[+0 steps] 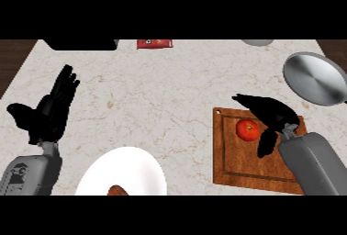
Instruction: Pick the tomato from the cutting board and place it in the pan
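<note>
A red tomato (247, 130) lies on the brown wooden cutting board (234, 170) at the right of the counter. My right hand (271, 115) hovers over the board just right of the tomato, fingers stretched toward the far left and thumb hanging down beside it, without closing on it. The grey metal pan (315, 78) sits at the far right, beyond the board. My left hand (49, 110) rests open at the left side, fingers pointing up.
A white plate (125, 176) with a brown item at its near rim lies at the front centre. A black object (81, 44), a red packet (154, 43) and a grey round object (257, 42) line the far edge.
</note>
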{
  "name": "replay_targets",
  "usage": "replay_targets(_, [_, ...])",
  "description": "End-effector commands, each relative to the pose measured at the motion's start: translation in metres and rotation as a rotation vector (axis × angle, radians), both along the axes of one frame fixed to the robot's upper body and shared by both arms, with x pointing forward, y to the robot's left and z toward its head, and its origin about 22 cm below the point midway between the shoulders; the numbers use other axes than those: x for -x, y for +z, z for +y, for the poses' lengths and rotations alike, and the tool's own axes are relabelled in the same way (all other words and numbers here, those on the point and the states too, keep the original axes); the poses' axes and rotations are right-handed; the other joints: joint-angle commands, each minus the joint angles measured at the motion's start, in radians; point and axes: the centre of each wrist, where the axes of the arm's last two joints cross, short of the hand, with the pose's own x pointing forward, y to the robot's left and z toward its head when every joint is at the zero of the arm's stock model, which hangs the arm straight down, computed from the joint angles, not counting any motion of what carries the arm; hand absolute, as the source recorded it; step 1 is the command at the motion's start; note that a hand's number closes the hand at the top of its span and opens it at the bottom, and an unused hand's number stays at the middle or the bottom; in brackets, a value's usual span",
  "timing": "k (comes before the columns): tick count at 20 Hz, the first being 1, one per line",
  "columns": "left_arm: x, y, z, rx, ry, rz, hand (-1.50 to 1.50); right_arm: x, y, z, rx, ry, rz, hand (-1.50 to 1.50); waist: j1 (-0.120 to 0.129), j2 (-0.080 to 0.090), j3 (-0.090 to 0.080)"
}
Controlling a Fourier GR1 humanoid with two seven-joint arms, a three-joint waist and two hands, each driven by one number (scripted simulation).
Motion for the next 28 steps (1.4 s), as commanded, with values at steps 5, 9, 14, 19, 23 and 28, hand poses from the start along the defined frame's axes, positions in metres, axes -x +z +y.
replay_targets(5, [-0.001,0.013,0.010,-0.005,0.002,0.009,0.00,0.001,-0.033,0.011,0.033,0.000,0.079,-1.50,0.001,0.000,0.000])
replay_targets(9, [0.000,0.001,0.006,0.002,0.012,-0.023,0.00,-0.011,-0.035,0.005,0.016,0.030,0.103,-1.50,0.002,0.001,0.000])
replay_targets(14, [0.008,0.011,-0.005,-0.010,0.002,-0.010,0.00,-0.011,-0.036,-0.001,0.016,0.151,0.057,1.50,0.003,0.000,0.000])
replay_targets(19, [0.014,-0.003,0.000,0.011,-0.011,-0.009,0.00,-0.018,-0.038,0.010,0.004,0.152,0.043,1.50,0.002,0.000,0.000])
replay_targets(23, [-0.008,-0.001,-0.016,-0.022,-0.011,-0.023,0.00,-0.047,-0.029,0.069,-0.005,-0.247,0.047,1.50,0.017,0.011,0.000])
replay_targets(28, [0.007,-0.007,-0.011,0.002,-0.046,-0.013,0.00,-0.066,-0.011,0.096,-0.022,-0.564,-0.027,1.50,0.053,0.008,0.000])
